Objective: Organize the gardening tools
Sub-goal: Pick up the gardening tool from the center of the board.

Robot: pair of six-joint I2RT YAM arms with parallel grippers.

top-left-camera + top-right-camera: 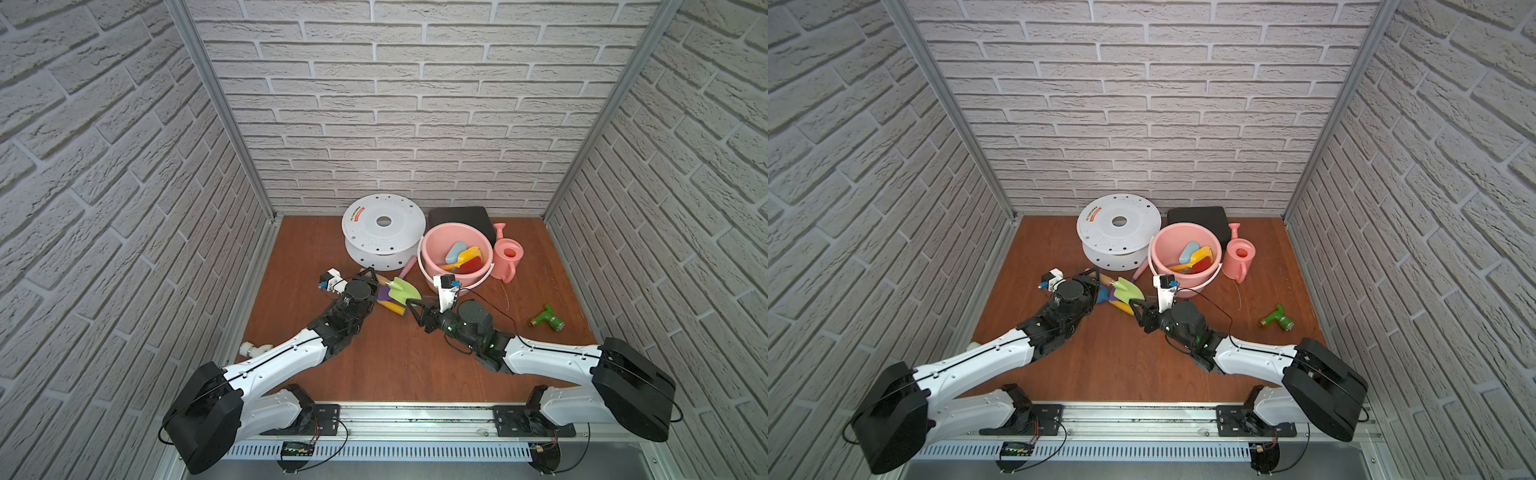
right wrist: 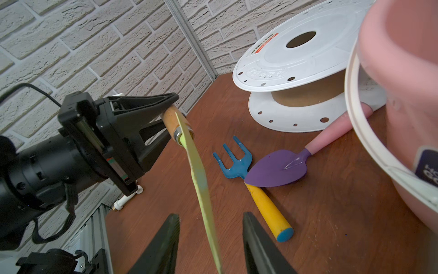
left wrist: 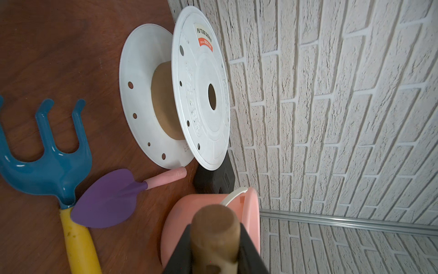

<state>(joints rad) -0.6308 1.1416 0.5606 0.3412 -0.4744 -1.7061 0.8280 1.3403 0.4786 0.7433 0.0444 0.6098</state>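
My left gripper [image 1: 370, 275] is shut on the wooden handle [image 3: 214, 227] of the green spade [image 1: 402, 286], holding it off the floor. In the right wrist view the spade blade [image 2: 199, 175] shows edge-on. My right gripper [image 2: 210, 214] is open with its fingers either side of the blade tip, a gap on both sides. Under the spade lie the purple trowel [image 2: 275, 169] with a pink handle and the blue claw fork [image 2: 237, 163] with a yellow handle. The pink bucket [image 1: 424, 257] holds a pale-blue trowel [image 1: 456, 249] and a yellow scoop [image 1: 467, 254]. The pink watering can [image 1: 508, 257] stands beside the bucket.
A white spool [image 1: 382, 232] lies at the back, touching the purple trowel's handle end. A black box [image 1: 461, 216] sits behind the bucket. A green tap fitting [image 1: 547, 318] lies at the right, a white fitting [image 1: 255, 349] by the left wall.
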